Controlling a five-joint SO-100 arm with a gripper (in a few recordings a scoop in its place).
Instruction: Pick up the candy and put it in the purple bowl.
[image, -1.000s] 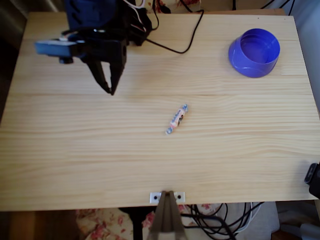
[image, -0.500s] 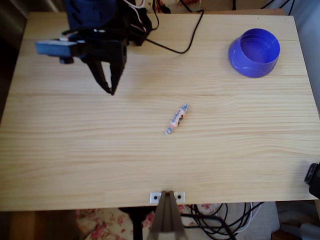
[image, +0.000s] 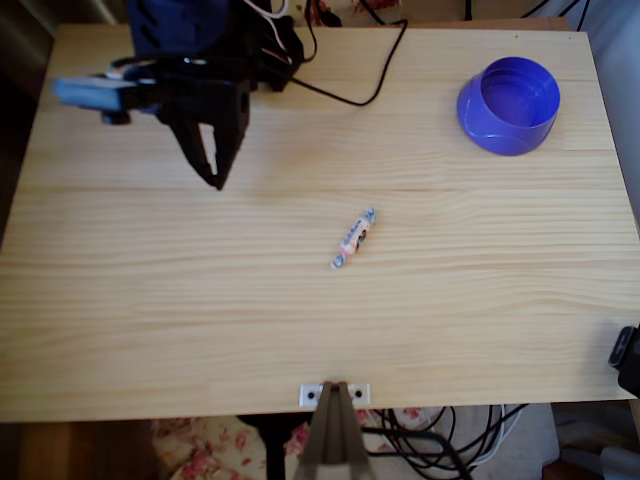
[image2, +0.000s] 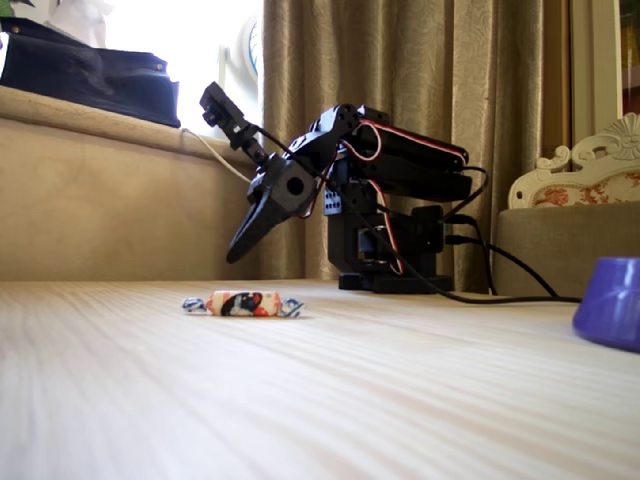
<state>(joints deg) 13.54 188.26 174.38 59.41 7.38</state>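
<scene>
A pine table (image: 300, 330) carries the purple bowl (image: 508, 104) at its far right corner in the overhead view, with the wrapped candy (image: 354, 238) lying free near the centre, well apart from both bowl and arm. The black arm folds low over its base, its empty gripper (image: 215, 180) angled down above the boards, fingers nearly together at the tips, apparently poised for a reach.

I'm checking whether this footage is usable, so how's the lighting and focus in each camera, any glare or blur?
Overhead view: soft, even light, the candy and purple bowl clear, the dark gripper short on detail. Fixed view: the bright window behind is blown out, so the gripper reads nearly as a silhouette; the candy is sharp, the near table soft.
</scene>
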